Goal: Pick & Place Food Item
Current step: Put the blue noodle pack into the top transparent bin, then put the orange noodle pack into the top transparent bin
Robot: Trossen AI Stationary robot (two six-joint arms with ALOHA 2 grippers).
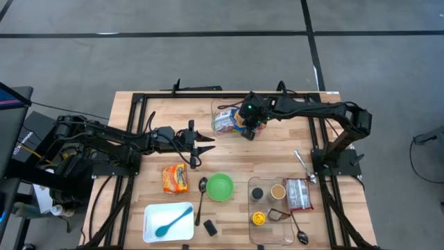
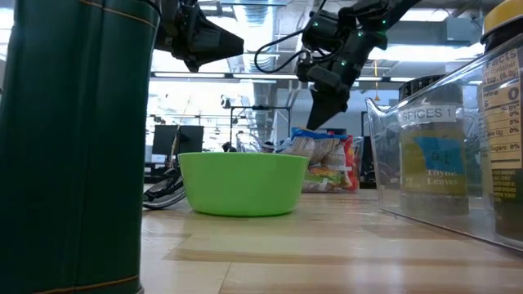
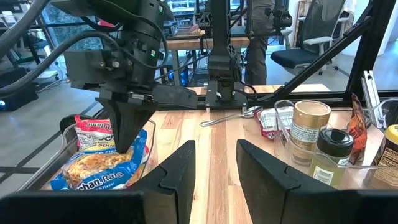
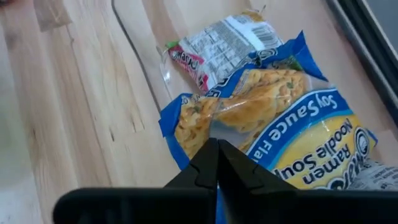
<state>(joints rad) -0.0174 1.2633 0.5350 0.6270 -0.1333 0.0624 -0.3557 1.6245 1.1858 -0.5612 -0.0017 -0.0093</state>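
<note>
A blue soy-sauce ramen packet (image 4: 298,143) lies in a clear bin (image 1: 216,111) at the table's far middle, beside a red-and-white packet (image 4: 224,46). My right gripper (image 4: 217,144) points down into the bin, shut, with its tips over the blue packet's face; it also shows in the left wrist view (image 3: 124,146) and the low view (image 2: 315,124). My left gripper (image 1: 205,144) hovers open and empty above the table, left of the bin, its fingers (image 3: 180,168) pointing toward the table's right. My right gripper comes from above, pointing down, and its shut fingers meet over the blue packet's face. The fingers themselves hide the exact place of contact. The rest of the packet (image 3: 93,171) still lies in the bin.
Nearer the front are a green bowl (image 1: 220,186), an orange packet (image 1: 175,178), a white tray with a teal spoon (image 1: 168,222), loose spoons (image 1: 202,191), a clear spice bin (image 1: 274,208) and a red packet (image 1: 300,194). A black frame (image 1: 139,97) rims the table.
</note>
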